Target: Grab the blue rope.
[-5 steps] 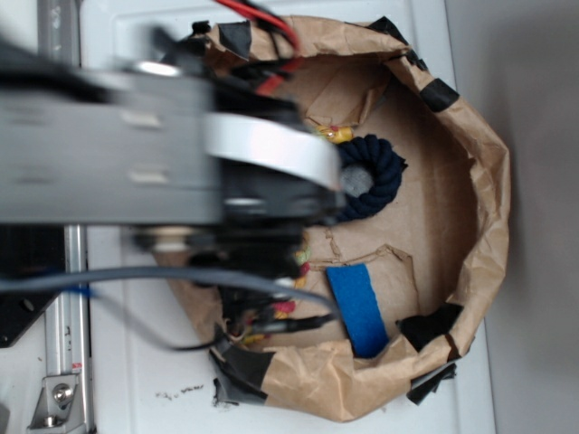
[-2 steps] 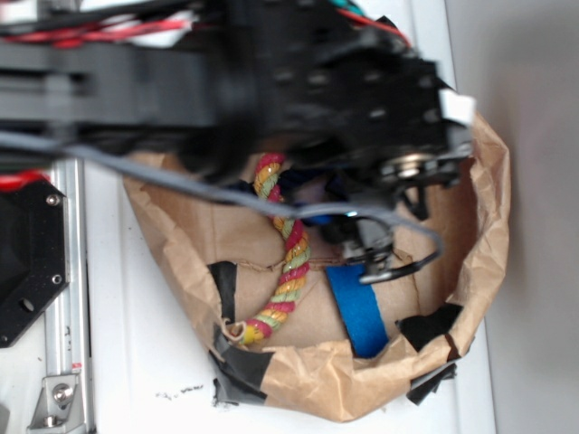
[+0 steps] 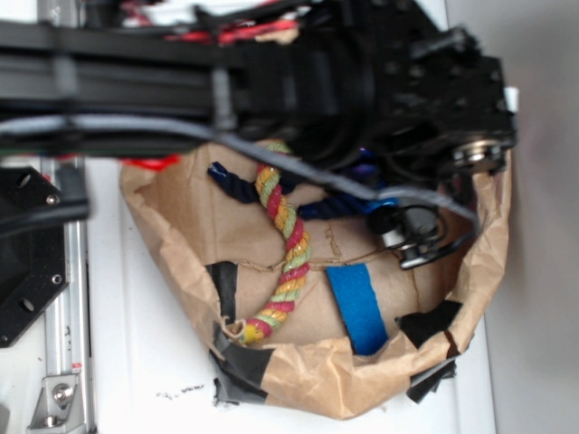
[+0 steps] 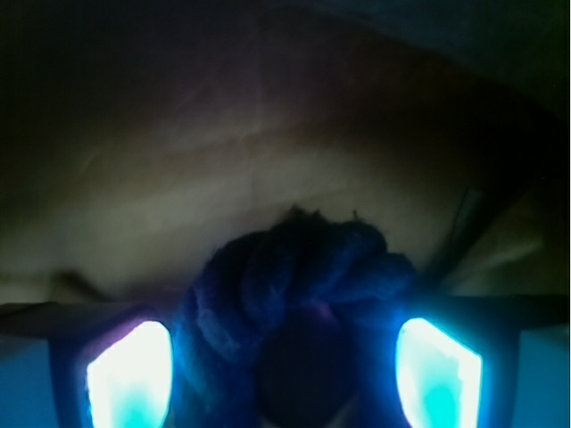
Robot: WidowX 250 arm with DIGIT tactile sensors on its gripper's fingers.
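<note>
Reaching into a brown paper basket (image 3: 172, 240) on the white desk (image 3: 136, 362), the black arm covers its upper half.

From the left: the blue rope (image 3: 237, 185) runs from its free end under the striped rope (image 3: 285, 249), on toward the end effector (image 4: 285, 357); a flat blue strip (image 3: 357, 307) lies below. In the wrist view the rope's bunched dark coil sits between the two glowing fingers (image 4: 129, 374), which stand parted around it; whether they touch it cannot be told.

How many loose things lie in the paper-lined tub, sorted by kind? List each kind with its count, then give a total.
Ropes: 2, the blue rope and the striped rope
Flat strips: 1, the blue strip
Total: 3
</note>
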